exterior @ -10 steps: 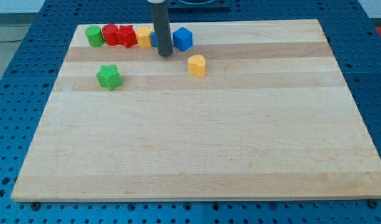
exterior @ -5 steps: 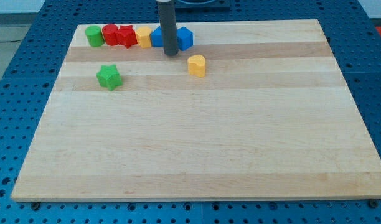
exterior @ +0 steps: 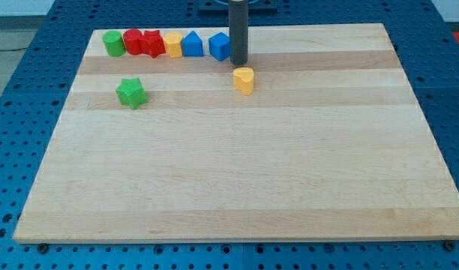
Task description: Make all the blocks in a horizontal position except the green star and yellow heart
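Observation:
A row of blocks lies along the board's top left: a green round block [exterior: 113, 43], a red round block [exterior: 132, 41], a red star-like block [exterior: 151, 43], a yellow block [exterior: 172, 44], a blue block with a pointed top [exterior: 192, 45] and a blue cube [exterior: 219, 46]. The green star [exterior: 130, 92] sits apart, below the row. The yellow heart [exterior: 244, 79] sits below and right of the blue cube. My tip [exterior: 238, 62] is at the blue cube's right side, just above the yellow heart.
The wooden board [exterior: 237, 187] rests on a blue perforated table [exterior: 447, 90]. The rod's upper part leaves the view at the top.
My tip moved right, from between the two blue blocks to the blue cube's right side. The yellow heart shifted slightly right and down. The pointed blue block now shows fully.

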